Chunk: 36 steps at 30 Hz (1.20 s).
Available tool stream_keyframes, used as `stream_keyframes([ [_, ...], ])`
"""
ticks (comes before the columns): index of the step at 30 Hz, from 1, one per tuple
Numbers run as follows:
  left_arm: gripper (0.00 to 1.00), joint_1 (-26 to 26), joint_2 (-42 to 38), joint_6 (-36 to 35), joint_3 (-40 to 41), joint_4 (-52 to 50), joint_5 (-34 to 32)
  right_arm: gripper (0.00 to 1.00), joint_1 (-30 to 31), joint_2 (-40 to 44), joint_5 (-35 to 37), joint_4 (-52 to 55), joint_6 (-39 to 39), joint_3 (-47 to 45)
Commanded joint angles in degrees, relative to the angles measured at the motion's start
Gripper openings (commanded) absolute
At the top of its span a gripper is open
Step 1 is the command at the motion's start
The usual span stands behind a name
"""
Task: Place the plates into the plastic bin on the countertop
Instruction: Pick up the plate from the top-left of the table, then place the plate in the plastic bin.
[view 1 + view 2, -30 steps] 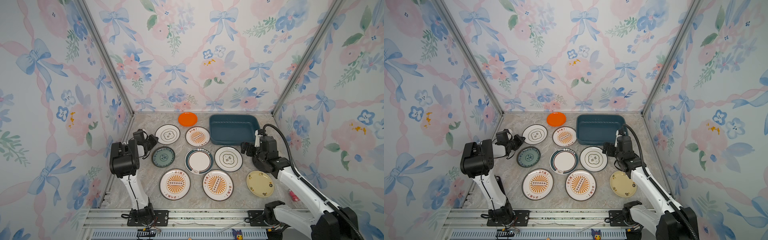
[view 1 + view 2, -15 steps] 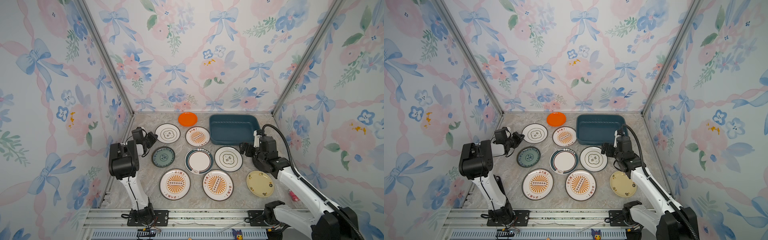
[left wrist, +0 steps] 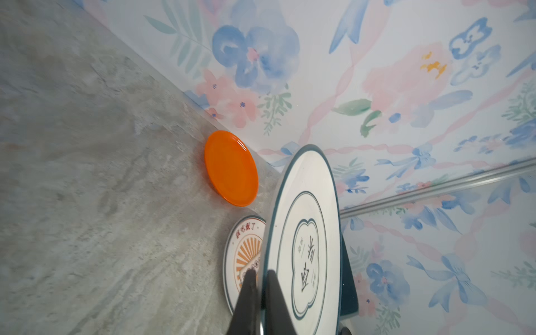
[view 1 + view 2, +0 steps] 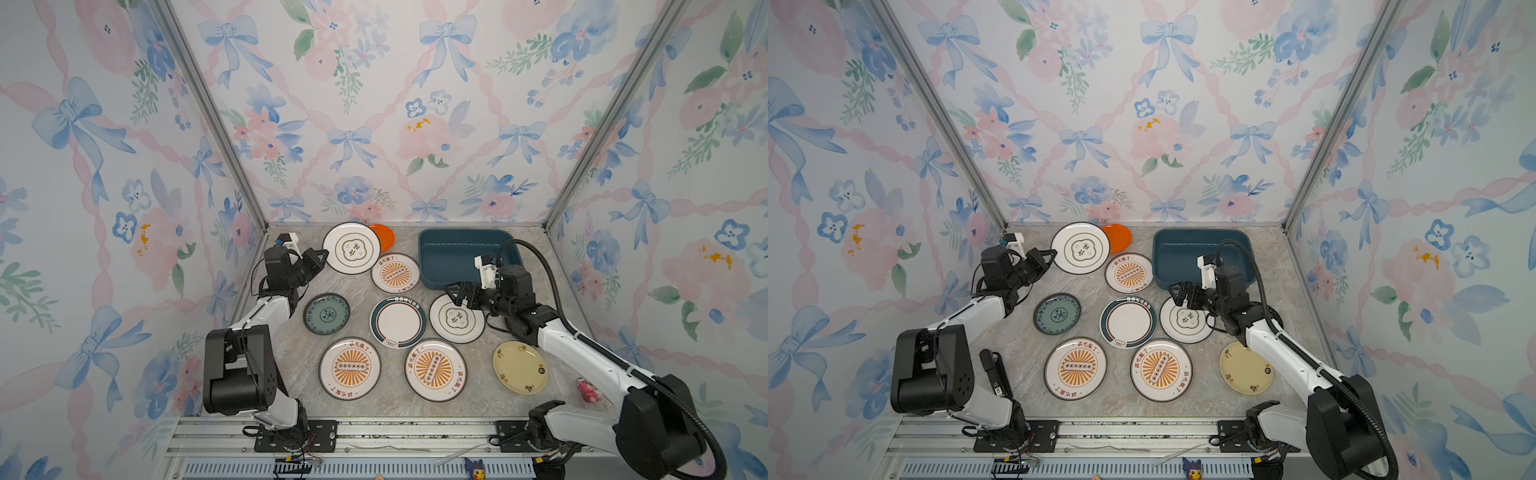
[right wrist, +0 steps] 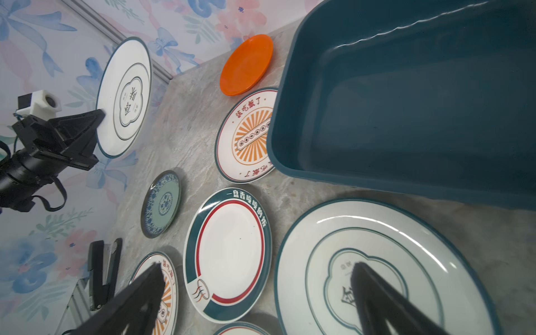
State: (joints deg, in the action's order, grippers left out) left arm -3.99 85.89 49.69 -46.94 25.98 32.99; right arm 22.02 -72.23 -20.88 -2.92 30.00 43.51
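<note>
one emblem plate (image 4: 351,248) pinched aloft by the left gripper (image 4: 325,254), the right gripper (image 4: 457,293) spread wide

The marbled countertop (image 4: 361,286) bears the blue bin (image 4: 453,257) at the back; nine plates (image 4: 397,322) lie flat, the orange plate (image 4: 385,237) rearmost.

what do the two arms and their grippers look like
Both arms are alike: white shells on the links, black joints and bulky black shoulder housings. The left arm has thin black wires; the right arm carries a thick ribbed black hose. Each ends in black, tapered, triangular fingers beside a small white camera block.
</note>
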Motion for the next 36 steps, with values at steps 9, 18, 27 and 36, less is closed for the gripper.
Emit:
stream_keyframes([
  [9,0.00,11.51,-10.37,-0.47,4.40,-4.62,3.30,0.94,4.13,-9.86,-10.74,-20.52,12.26,3.43],
  [18,0.00,19.08,-8.26,-1.34,4.40,-4.62,1.94,0.72,5.05,-17.15,-14.72,-32.70,19.34,4.06],
  [27,0.00,21.12,-7.03,-2.45,3.14,-5.21,1.44,0.17,5.22,-21.69,-16.98,-40.41,24.42,3.69],
  [36,0.22,21.49,-5.72,-5.69,2.06,-8.70,-0.58,0.00,4.83,-19.76,-16.57,-31.38,19.92,5.54],
])
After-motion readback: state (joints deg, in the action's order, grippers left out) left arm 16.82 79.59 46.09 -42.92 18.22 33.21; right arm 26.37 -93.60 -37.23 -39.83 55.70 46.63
